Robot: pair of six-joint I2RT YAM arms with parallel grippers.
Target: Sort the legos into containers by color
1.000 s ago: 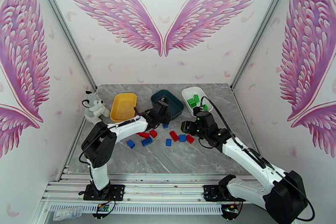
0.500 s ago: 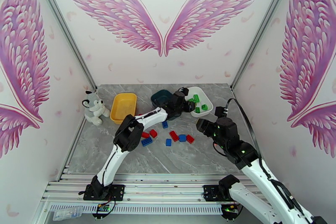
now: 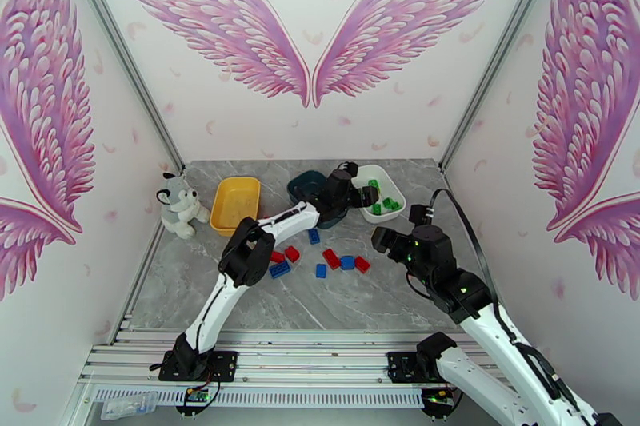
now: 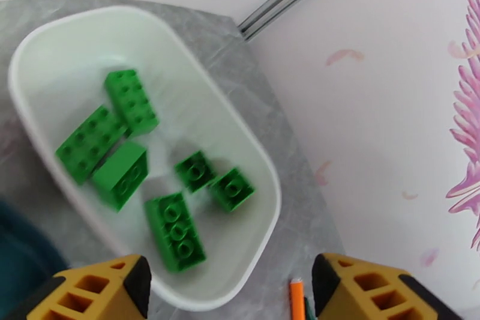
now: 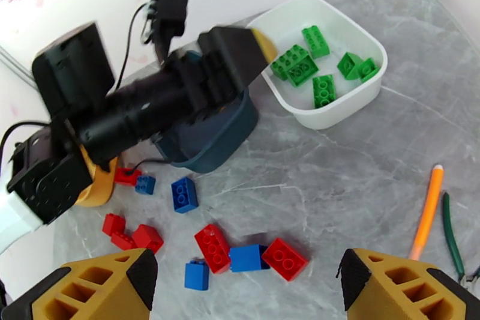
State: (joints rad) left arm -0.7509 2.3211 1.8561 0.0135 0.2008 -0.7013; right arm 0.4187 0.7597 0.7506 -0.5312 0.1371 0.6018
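Grey marble with pale veins covers the worktop (image 3: pixel 336 300). The green legos (image 4: pixel 175 232) sit in the white tray (image 4: pixel 66 39); red legos (image 5: pixel 212 248) and blue legos (image 5: pixel 184 194) lie on the marble. There is a yellow tray (image 3: pixel 234 202) and a dark teal tray (image 5: pixel 222 135). Pink feathered wings (image 3: pixel 228 28) pattern the white back wall (image 3: pixel 312 132). The plush husky (image 3: pixel 179 207) is grey and white.

Teal tray (image 5: pixel 207 150) partly behind left arm (image 5: pixel 150 105)
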